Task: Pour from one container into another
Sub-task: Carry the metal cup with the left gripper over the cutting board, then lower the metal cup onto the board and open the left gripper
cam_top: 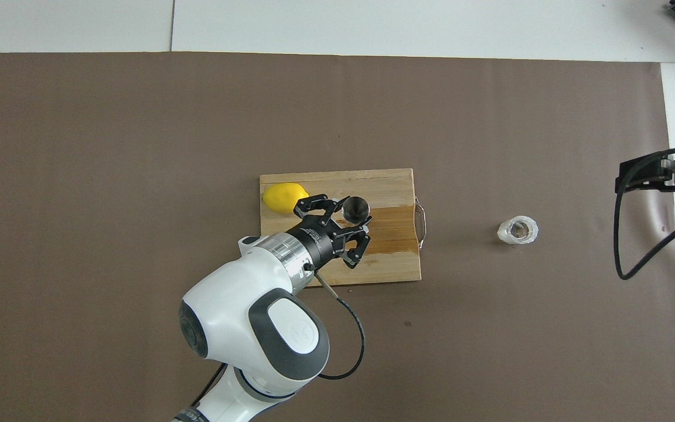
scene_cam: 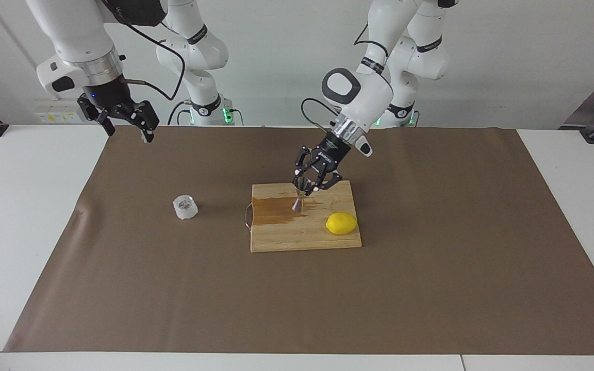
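Gripped the jigger [scene_cam: 298,197] upright in the half-open left gripper [scene_cam: 304,188] over the cutting board [scene_cam: 304,242] mid-frame, glass cup [scene_cam: 185,207] standing left of it, right gripper [scene_cam: 128,121] waiting open upper left; risked tipping and spilling.

Bright, even light falls from above, so shadows stay soft and short. The glass cup [scene_cam: 185,207] and the lemon [scene_cam: 341,223] cast faint smudges on what they rest on. The white counter [scene_cam: 29,216] glares mildly. Both views are sharp, without edge distortion.
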`<state>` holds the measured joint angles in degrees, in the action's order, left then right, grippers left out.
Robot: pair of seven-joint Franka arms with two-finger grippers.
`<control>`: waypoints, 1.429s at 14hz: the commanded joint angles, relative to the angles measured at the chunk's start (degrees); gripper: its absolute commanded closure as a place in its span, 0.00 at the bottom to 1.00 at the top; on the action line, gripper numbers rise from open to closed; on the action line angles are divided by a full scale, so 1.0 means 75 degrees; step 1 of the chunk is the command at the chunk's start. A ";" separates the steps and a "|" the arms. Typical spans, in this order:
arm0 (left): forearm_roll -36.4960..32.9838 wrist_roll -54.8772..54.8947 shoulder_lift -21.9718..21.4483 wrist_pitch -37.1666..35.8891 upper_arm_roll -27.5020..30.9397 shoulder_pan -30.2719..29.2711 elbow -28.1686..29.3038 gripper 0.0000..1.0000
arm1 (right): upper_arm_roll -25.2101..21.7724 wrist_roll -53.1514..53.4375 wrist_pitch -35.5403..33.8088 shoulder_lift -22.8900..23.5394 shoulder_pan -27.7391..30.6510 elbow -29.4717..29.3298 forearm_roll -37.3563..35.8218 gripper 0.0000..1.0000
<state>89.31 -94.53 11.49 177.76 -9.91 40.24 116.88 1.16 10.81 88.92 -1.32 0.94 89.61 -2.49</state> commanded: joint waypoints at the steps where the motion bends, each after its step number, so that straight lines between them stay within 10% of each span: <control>1: 0.0139 0.0018 0.0717 0.0428 -0.0296 -0.0010 -0.0713 1.00 | 0.0032 -0.0176 -0.0032 -0.0035 0.0016 -0.0030 0.0238 0.00; 7: 0.0104 0.0018 0.1046 0.0744 -0.0425 0.0155 -0.0783 1.00 | 0.0044 -0.1181 0.0003 -0.0035 0.0097 0.0040 0.0250 0.00; 8: 0.0092 0.0041 0.1069 0.0744 -0.0425 0.0178 -0.0772 0.89 | 0.0044 -0.1207 0.0015 -0.0035 0.0086 0.0028 0.0250 0.00; 9: 0.0057 0.0041 0.1139 0.0744 -0.0425 0.0190 -0.0772 0.64 | 0.0044 -0.1230 0.0026 -0.0035 0.0039 0.0040 0.0250 0.00; 10: -0.0036 0.0018 0.1128 0.0744 -0.0425 0.0178 -0.0772 0.14 | 0.0044 -0.1242 0.0119 -0.0046 0.0016 0.0052 0.0250 0.00; 11: -0.0072 0.0018 0.1128 0.0744 -0.0425 0.0166 -0.0783 0.00 | 0.0044 -0.1277 0.0132 -0.0046 0.0004 0.0052 0.0250 0.00; 20: -0.0178 0.0448 -0.0066 0.0581 -0.0378 -0.0417 -0.0678 0.00 | 0.0091 -0.5268 0.1198 -0.0608 0.0050 0.1456 0.0261 0.00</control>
<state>88.48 -93.66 13.61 183.23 -12.75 39.84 110.53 1.67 -20.92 96.05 -2.94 0.41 96.24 -2.36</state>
